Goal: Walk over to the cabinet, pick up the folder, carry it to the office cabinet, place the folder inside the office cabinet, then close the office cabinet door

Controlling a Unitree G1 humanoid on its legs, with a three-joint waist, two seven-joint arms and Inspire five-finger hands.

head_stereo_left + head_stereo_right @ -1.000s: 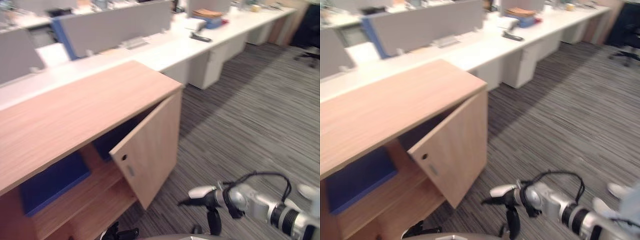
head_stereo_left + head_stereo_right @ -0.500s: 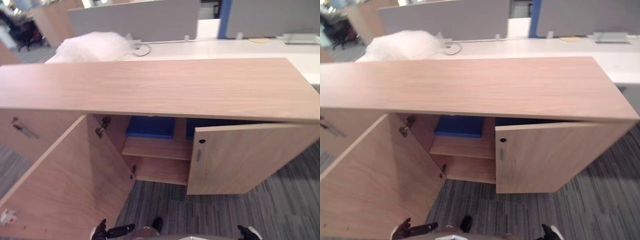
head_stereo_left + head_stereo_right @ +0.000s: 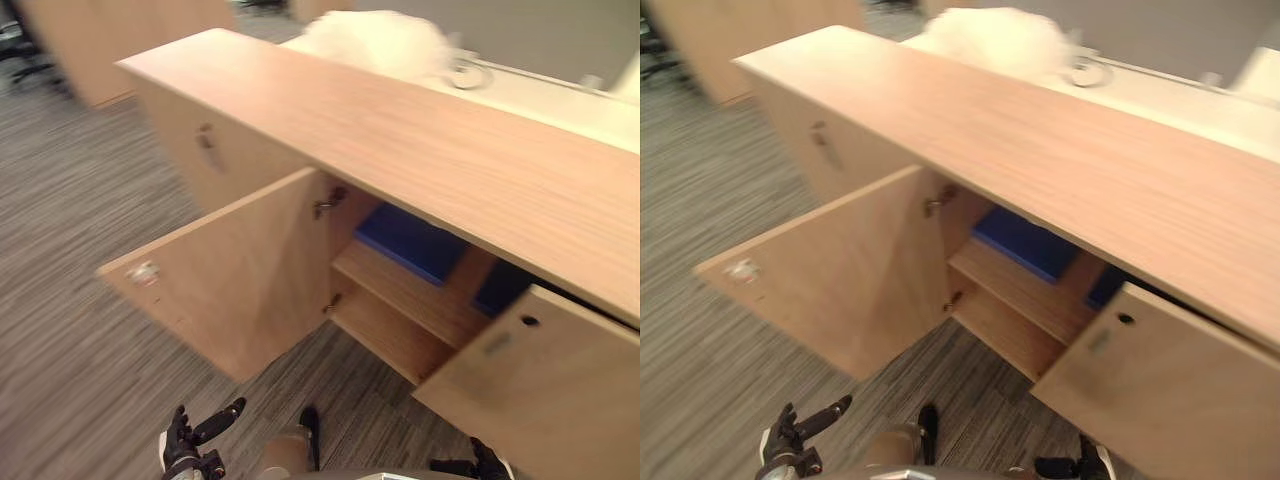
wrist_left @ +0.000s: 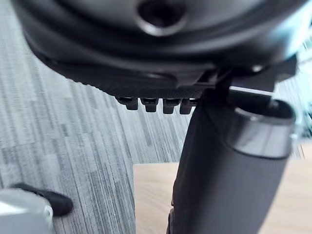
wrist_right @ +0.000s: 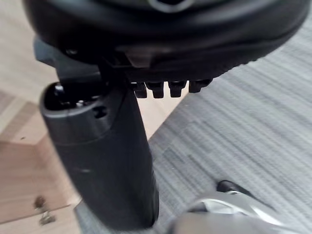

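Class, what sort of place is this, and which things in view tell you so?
Probably an office: a wooden cabinet with open doors, a blue folder on its shelf, striped grey carpet, a white desk behind.

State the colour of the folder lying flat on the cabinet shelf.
The folder is blue, clearest in the left eye view.

Cabinet (image 3: 450,150) is light wood-grain laminate, smooth and matt, and so is its open door (image 3: 240,270). The hinge (image 3: 328,203) looks like shiny metal. The blue folder (image 3: 410,240) inside reads smooth and matt. Floor (image 3: 70,200) is rough, striped grey carpet. Left hand (image 4: 161,53) is dark plastic with a slight sheen.
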